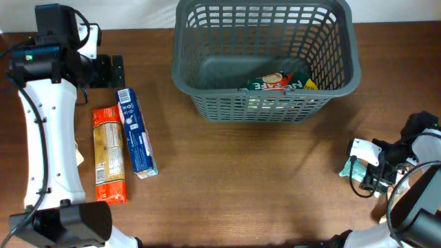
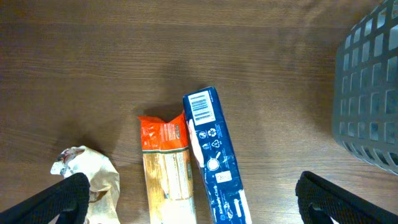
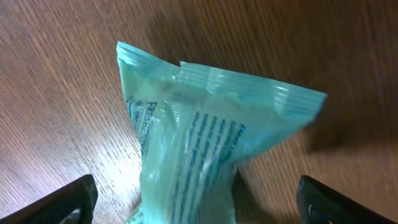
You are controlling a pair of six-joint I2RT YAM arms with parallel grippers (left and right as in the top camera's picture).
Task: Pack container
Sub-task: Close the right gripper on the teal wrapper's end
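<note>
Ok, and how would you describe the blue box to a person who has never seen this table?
Start at the big grey basket at the table's far side. Left of it, beside the white left arm, two long packs lie side by side. The blue box is the one nearer the basket, barcode at its far end; the other is an orange pack.

Overhead, left wrist: container (image 1: 262, 109) (image 2: 370, 93) likely shared
</note>
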